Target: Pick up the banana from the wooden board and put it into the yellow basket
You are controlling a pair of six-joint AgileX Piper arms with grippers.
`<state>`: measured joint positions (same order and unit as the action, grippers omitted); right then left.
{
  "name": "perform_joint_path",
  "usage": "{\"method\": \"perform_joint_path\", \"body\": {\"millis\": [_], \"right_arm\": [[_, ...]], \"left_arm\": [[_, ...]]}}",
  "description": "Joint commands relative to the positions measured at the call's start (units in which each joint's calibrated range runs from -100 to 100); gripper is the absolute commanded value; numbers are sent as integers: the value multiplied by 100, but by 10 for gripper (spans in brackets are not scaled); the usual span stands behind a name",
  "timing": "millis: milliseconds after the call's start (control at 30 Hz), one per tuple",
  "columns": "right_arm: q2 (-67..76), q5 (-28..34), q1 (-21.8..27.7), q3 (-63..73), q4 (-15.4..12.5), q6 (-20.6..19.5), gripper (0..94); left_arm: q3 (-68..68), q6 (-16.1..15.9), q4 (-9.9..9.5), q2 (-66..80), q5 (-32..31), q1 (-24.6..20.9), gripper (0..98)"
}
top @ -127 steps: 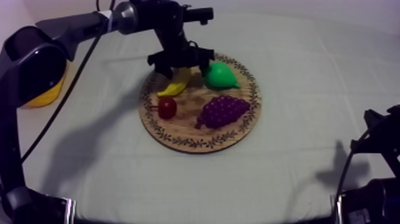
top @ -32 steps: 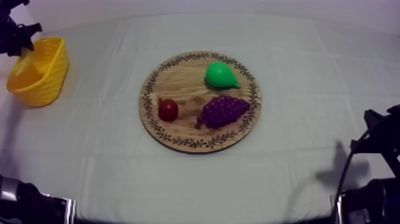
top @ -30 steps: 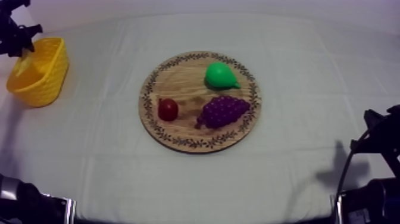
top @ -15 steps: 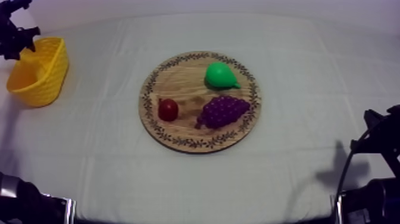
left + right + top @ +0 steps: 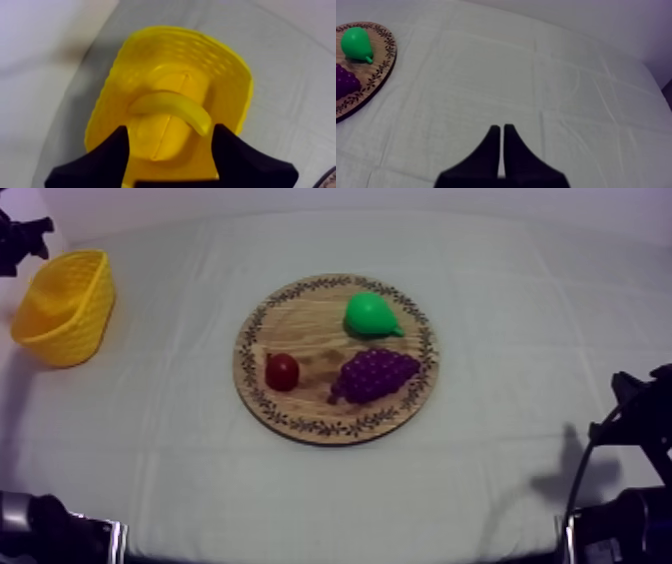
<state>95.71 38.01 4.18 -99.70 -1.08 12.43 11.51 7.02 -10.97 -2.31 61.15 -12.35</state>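
Main risk, by judgement: the left claw (image 5: 171, 131) hung close over the yellow basket (image 5: 241, 80) with its fingers spread and nothing between them. A careless pull-away, low or sideways, could catch a fingertip on the basket wall. That could tip or drag the light basket and spill the banana (image 5: 172, 107). From above, the basket (image 5: 62, 306) sat near the worktop's (image 5: 520, 298) left edge, so a hard shove could push it off. A claw closing again could also re-grab the fruit and lift it out. The safest exit looked like straight up.

Second, smaller risk: the right claw (image 5: 501, 132) was pressed together on nothing over bare cloth, well apart from the board (image 5: 378, 75). It posed no threat unless it swung in towards the pear (image 5: 356, 44) or the grapes (image 5: 343, 80).

The banana lay inside the basket, across its floor as far as could be judged. It was below the left claw and in line with the gap between the fingers, touching neither. One end pointed towards the basket's side wall.

From above, the left claw (image 5: 22, 236) sat at the basket's far side. The board (image 5: 300, 426) held only the pear (image 5: 370, 315), the grapes (image 5: 375, 374) and a small red fruit (image 5: 282, 371). The placing looked done.
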Motion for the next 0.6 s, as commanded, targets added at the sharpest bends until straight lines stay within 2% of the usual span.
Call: {"method": "perform_joint_path", "body": {"millis": [0, 233, 567], "right_arm": [[4, -2, 3, 3, -2, 0, 6], [4, -2, 3, 3, -2, 0, 6], [4, -2, 3, 3, -2, 0, 6]], "left_arm": [[194, -14, 9, 741, 10, 41, 588], [689, -120, 101, 2059, 78, 266, 503], [1560, -132, 82, 3622, -144, 679, 222]]}}
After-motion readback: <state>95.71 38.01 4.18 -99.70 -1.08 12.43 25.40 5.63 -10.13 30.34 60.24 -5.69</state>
